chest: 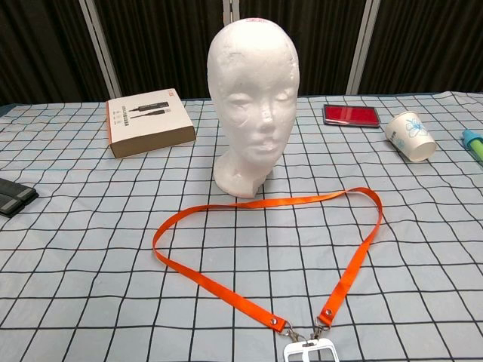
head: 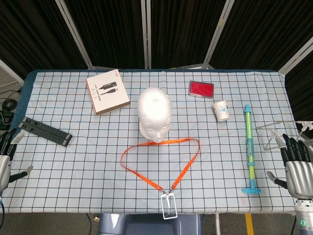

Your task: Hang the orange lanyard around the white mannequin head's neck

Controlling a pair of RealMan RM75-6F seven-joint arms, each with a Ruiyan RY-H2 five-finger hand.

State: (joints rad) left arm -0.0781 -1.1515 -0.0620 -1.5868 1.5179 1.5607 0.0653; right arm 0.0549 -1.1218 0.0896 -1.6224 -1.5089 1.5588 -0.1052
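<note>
The white mannequin head [head: 154, 114] [chest: 253, 98] stands upright in the middle of the checked tablecloth, facing me. The orange lanyard [head: 161, 159] [chest: 256, 234] lies flat in an open loop just in front of it. Its far strap runs along the base of the neck; I cannot tell if it touches. Its clear badge holder [head: 167, 205] [chest: 310, 354] sits at the table's front edge. My left hand [head: 6, 156] hovers at the far left edge, fingers apart, holding nothing. At the right edge, my right hand [head: 297, 166] is spread and empty. Neither hand shows in the chest view.
A brown box [head: 107, 92] [chest: 149, 123] lies back left, a black folded stand [head: 45, 130] [chest: 15, 196] at the left. A red case [head: 201, 88] [chest: 351, 115], a tipped paper cup [head: 221, 109] [chest: 410, 136] and a long green-blue toy [head: 250, 147] lie to the right.
</note>
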